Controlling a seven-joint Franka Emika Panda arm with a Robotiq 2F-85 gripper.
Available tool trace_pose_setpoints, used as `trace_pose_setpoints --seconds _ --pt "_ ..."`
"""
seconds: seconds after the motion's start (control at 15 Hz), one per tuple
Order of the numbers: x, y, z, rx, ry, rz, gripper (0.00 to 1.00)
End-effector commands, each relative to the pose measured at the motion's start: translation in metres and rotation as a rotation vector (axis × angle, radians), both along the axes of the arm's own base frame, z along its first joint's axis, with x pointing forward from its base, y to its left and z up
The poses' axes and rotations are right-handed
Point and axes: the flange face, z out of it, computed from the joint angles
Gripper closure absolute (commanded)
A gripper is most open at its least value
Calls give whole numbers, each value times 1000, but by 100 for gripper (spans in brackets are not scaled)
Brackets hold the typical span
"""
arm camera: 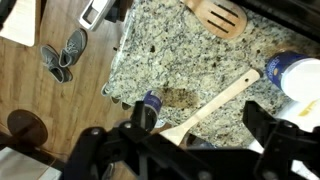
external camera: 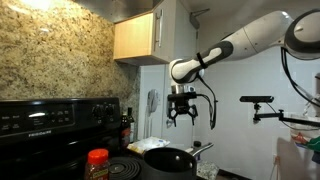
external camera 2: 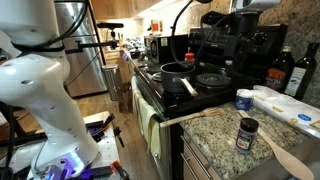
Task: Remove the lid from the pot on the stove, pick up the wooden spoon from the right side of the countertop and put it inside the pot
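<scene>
The wooden spoon (arm camera: pixel 215 100) lies diagonally on the granite countertop (arm camera: pixel 170 50), and it also shows in an exterior view (external camera 2: pixel 283 152). My gripper (arm camera: pixel 200 130) is open and empty, its two dark fingers either side of the spoon's bowl end, well above it. In an exterior view the gripper (external camera: pixel 182 108) hangs high over the counter to the right of the pot. The dark pot (external camera: pixel 170 158) sits on the black stove (external camera: pixel 50 115) with its silvery handle sticking out; it also shows in an exterior view (external camera 2: pixel 176 76). The pot looks uncovered. I cannot make out the lid.
A slotted wooden spatula (arm camera: pixel 220 18) lies at the counter's far side. A small dark spice jar (arm camera: pixel 148 105) stands beside the spoon's bowl and a white container (arm camera: pixel 295 75) near its handle end. An orange-lidded jar (external camera: pixel 97 160) stands on the stove. Bottles (external camera 2: pixel 283 70) stand against the wall.
</scene>
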Motion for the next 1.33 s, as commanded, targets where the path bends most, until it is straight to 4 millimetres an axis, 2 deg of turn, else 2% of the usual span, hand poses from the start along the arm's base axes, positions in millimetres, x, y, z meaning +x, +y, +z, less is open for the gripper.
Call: trace_pose_setpoints --seconds 0.0,0.13,0.27,0.6,0.93,1.13,1.27 --pt "1 -1 -3 2 5 -7 0" --pt "2 1 -3 3 5 -11 0" --pt "5 5 -5 39 -51 -164 0" --pt "23 12 -47 167 -138 -389 0" --pt "31 2 -94 153 -221 -561 0" --pt "28 -5 -110 125 -224 -607 0" --pt "24 -9 -111 117 -217 -621 0"
